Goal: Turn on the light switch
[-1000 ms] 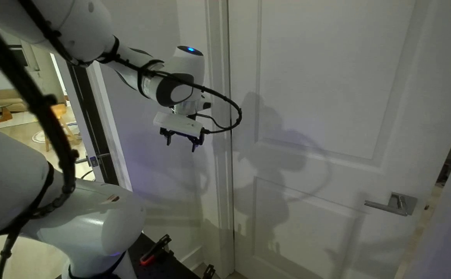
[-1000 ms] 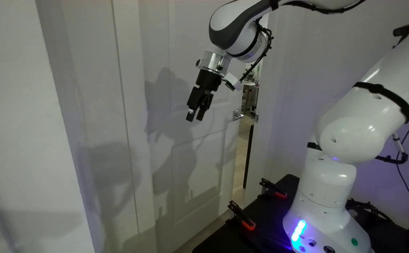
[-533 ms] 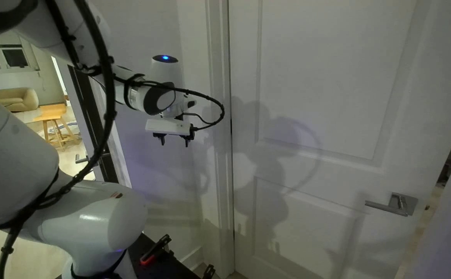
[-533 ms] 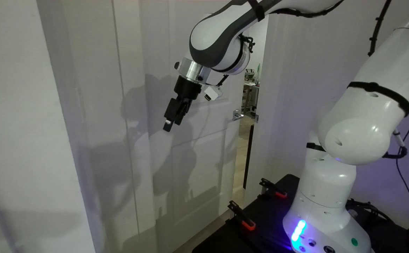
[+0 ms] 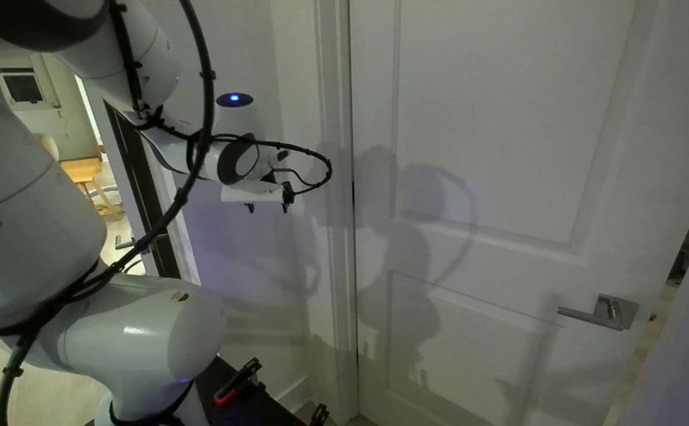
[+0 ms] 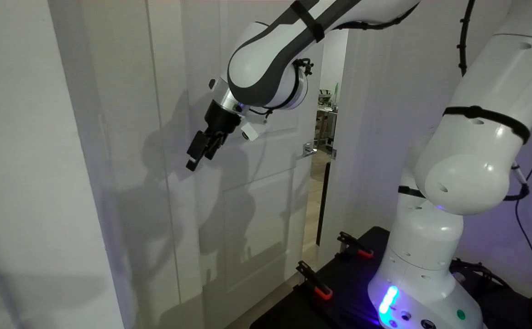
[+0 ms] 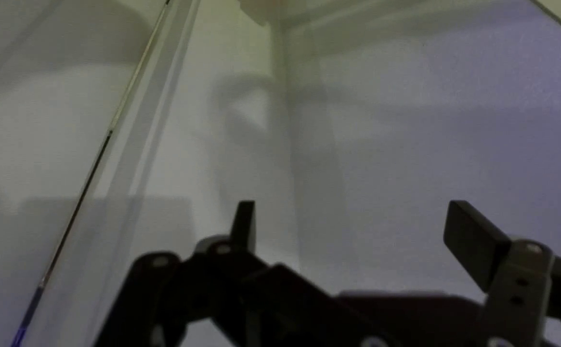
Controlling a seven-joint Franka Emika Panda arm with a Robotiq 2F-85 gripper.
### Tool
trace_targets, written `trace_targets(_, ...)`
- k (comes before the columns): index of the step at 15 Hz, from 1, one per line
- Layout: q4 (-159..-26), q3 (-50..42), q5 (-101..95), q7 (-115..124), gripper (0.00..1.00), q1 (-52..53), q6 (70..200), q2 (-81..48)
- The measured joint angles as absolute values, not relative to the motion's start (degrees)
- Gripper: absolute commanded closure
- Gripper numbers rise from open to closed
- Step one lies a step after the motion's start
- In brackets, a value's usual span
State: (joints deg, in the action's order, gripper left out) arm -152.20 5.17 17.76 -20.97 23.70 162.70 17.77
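No light switch shows in any view now; it is hidden or out of view. My black gripper is open and empty, its two fingers wide apart in the wrist view [image 7: 350, 217]. In an exterior view the gripper [image 5: 268, 208] hangs in front of the pale wall [image 5: 249, 260] to the left of the door frame. It also shows in an exterior view [image 6: 200, 161], tilted down with its fingertips towards the lower left. The wrist view shows bare wall and a wall corner beyond the fingers. I see no contact between the fingers and the wall.
A white panelled door [image 5: 486, 177] with a metal lever handle [image 5: 598, 313] stands beside the door frame [image 5: 335, 207]. A white wall [image 6: 33, 160] stands at the left. The arm's base sits on a black table [image 6: 288, 306] with red-and-black clamps [image 6: 316, 281]. An open doorway shows a room with furniture.
The arm has swung so that the gripper moves left in both exterior views, away from the door panel in one of them. The gripper remains open.
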Motion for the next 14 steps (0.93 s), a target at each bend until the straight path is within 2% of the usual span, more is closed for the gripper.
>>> trace_targets(2,-150.3,7.0,13.9,-16.3,0.0,22.8,164.9,15.6)
trace_targets(3,-149.3,8.3,11.2,-13.4,0.11,21.7,165.8,14.5)
trace_targets(4,-148.2,9.9,8.0,-10.4,0.26,20.2,166.3,13.5)
trace_targets(13,-136.9,19.8,-17.6,13.8,0.95,8.4,166.3,6.7)
trace_targets(14,-135.7,20.2,-19.2,15.3,0.99,8.1,166.2,5.9)
